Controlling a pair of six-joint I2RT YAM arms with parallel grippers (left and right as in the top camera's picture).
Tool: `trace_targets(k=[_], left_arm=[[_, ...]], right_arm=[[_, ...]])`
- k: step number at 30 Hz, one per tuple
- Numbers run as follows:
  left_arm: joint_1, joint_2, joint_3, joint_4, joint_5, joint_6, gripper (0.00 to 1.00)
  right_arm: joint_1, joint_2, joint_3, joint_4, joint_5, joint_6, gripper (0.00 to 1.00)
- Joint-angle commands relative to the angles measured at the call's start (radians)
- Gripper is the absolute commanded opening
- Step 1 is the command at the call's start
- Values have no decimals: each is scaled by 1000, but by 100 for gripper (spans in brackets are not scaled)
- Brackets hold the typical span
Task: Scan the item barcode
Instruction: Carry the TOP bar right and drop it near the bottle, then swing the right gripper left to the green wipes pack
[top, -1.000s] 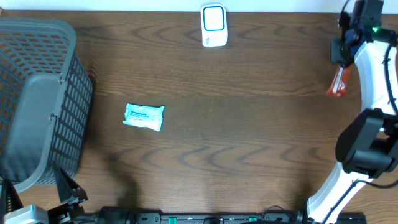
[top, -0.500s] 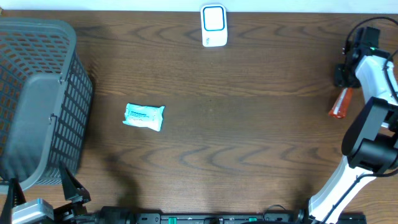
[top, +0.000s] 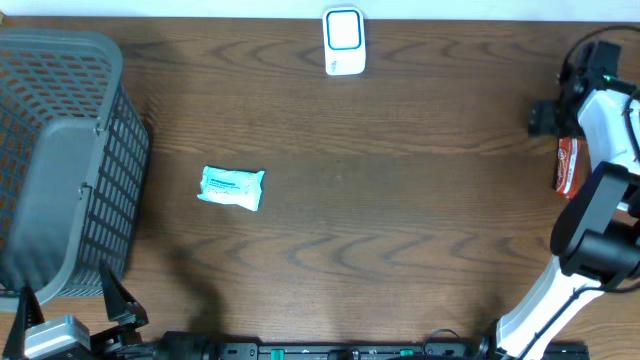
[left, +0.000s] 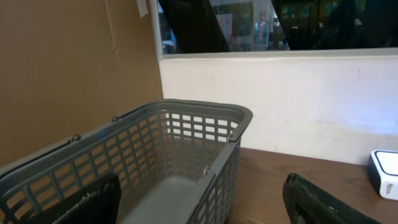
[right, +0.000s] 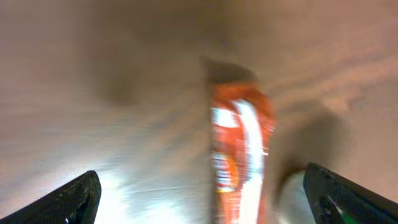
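An orange-and-white packet (top: 566, 165) lies at the table's far right, partly under my white right arm. My right gripper (top: 552, 125) is just behind it. In the right wrist view the blurred packet (right: 242, 143) shows between the two widely parted fingers of the right gripper (right: 208, 199), which touch nothing: it is open. The white scanner (top: 343, 41) with a blue face stands at the back centre. My left gripper (top: 70, 305) is at the front left, open and empty (left: 202, 208). A light blue packet (top: 232, 187) lies left of centre.
A grey mesh basket (top: 100, 110) fills the left side, seen close in the left wrist view (left: 205, 118). The scanner (left: 384, 174) shows at that view's right edge. A white wall runs behind the table.
My right gripper has opened and let go of the orange packet, which has dropped to the table at the far right. The arm swung down. The left arm barely moved.
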Motion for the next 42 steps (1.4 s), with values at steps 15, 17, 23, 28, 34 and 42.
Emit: trace_targets(k=[15,17,23,28,34,42], left_arm=[[3,-7,2,-348,-6,6,84],[3,-7,2,-402,-6,5,84],[3,-7,2,-447,-6,5,84],[3,-7,2,-480,-1,2,84],[3,-7,2,-489,32,2,84],[3,-7,2,-491,32,2,84]], right_arm=[[517,-165,2,-120,-938,119,99],[606,-143,-15,-119,-844,117,99],[867,-44,-35,-65,-682,241,99],[976,49,-35,93,-717,558,99],[999,191,-35,327,-849,777,99],[1001,303,-35,393,-934,789,99]])
